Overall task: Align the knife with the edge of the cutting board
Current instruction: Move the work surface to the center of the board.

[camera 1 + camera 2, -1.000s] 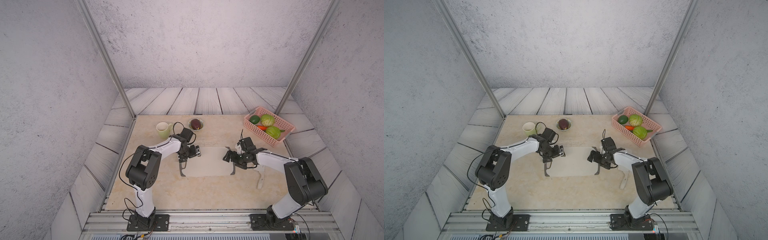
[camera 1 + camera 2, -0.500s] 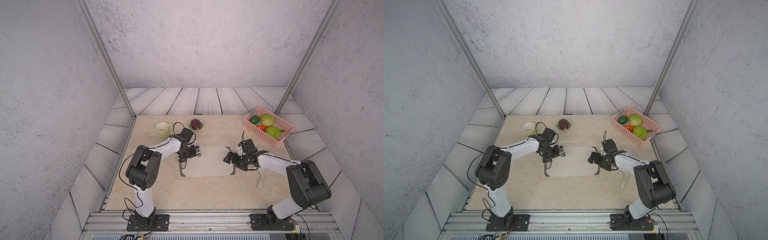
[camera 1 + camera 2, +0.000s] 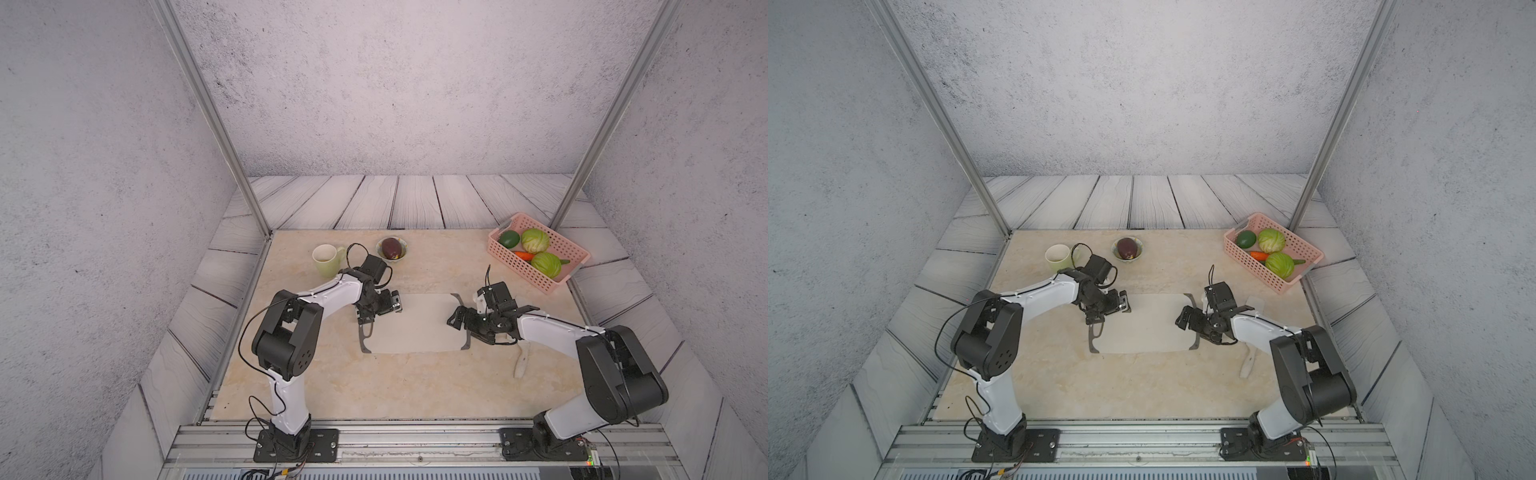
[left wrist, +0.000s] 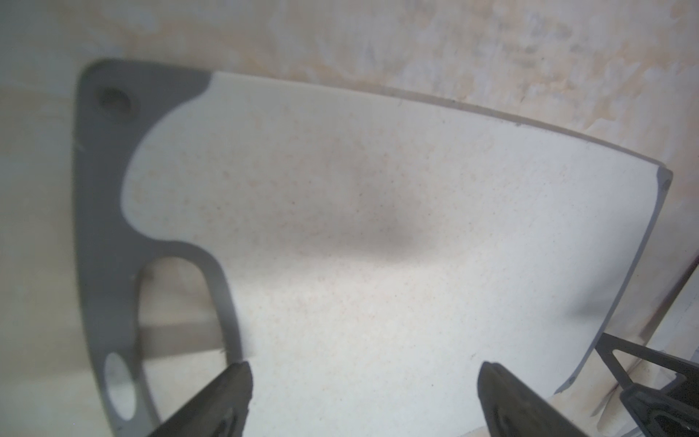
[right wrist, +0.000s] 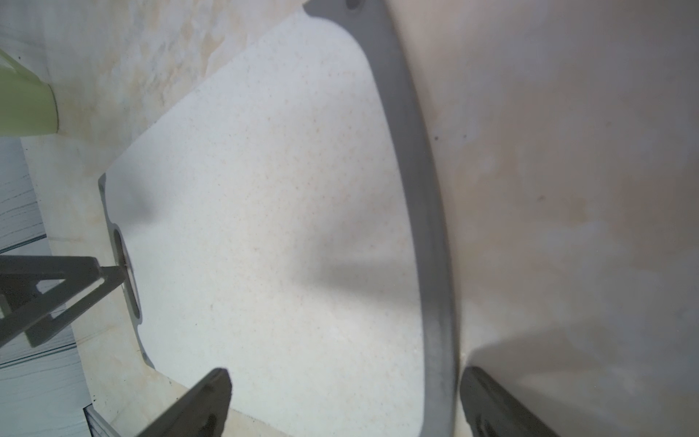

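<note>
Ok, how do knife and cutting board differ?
The cutting board is broad with dark grey end trims; the knife is slim, all off-white. The board shows almost whole; the knife, beside it, is partly hidden under the right arm. Both lie flat, pale.

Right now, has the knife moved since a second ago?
No. In a top view the knife lies in the same spot beside the cutting board, as far from its dark end trim as before.

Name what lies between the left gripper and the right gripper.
Only the cutting board: its bare pale top spans the stretch from the left gripper to the right gripper, nothing on it. Both top views show this.
</note>
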{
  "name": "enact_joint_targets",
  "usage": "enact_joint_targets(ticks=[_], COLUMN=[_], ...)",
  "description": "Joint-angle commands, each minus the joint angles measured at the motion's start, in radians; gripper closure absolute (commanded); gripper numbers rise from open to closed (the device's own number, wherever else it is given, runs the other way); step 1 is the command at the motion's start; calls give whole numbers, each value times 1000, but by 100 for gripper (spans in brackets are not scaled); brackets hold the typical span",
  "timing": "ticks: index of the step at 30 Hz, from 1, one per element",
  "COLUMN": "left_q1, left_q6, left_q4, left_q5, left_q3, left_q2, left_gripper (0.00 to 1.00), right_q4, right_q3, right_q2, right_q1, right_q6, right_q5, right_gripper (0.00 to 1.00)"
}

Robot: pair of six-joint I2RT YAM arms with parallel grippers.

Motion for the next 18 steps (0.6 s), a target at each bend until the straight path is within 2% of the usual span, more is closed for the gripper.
enact_joint_targets(ticks=[1,8,18], left_q1=[-3,44,170], left_q6=[20,13,-1], left_q4=[-18,-18,-41], left_q5=[15,13,-20], left_q3=[25,10,-11], left_q2=[-7,-105,-124], left_gripper=[2,2,2], right_q4=[-86,-104,-126], right_q3=[-46,-50,-45], right_q2=[11,7,1], right_q1=[9,9,9], right_q6=[14,1,-8], right_q5=[5,17,21], right_gripper=[1,1,1])
